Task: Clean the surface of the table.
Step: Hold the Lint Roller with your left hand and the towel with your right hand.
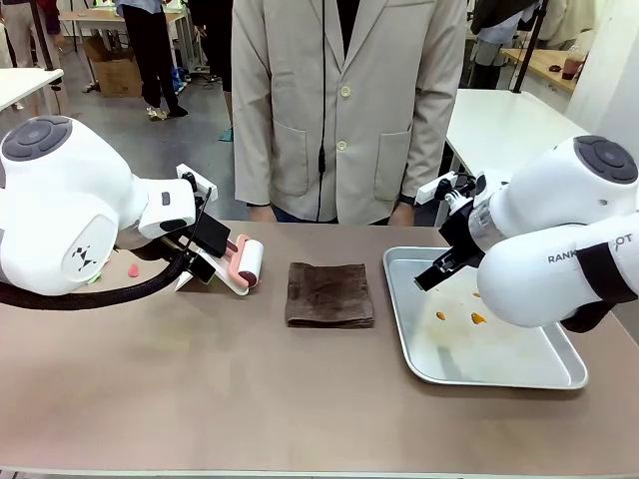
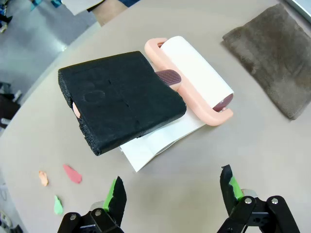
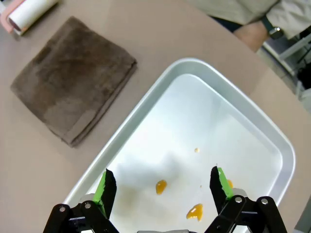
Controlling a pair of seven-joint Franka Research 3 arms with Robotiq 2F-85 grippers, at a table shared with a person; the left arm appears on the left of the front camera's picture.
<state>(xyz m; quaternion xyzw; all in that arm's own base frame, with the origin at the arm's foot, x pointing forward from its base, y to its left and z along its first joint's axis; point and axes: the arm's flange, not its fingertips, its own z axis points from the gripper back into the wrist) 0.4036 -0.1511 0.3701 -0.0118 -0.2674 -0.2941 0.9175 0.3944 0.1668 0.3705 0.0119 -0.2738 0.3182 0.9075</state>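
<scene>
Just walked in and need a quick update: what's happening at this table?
The left gripper hovers open over a black foam block resting on a white stand with a pink lint roller; the right gripper hangs open above the orange-spotted metal tray. A folded brown towel lies between, scraps dot the table, and a person stands opposite.

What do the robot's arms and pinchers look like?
The left arm and right arm are chunky, rounded and white, with grey round caps and small black markings. A black cable loops under the left arm. The left gripper and right gripper are black, with green pads inside.
</scene>
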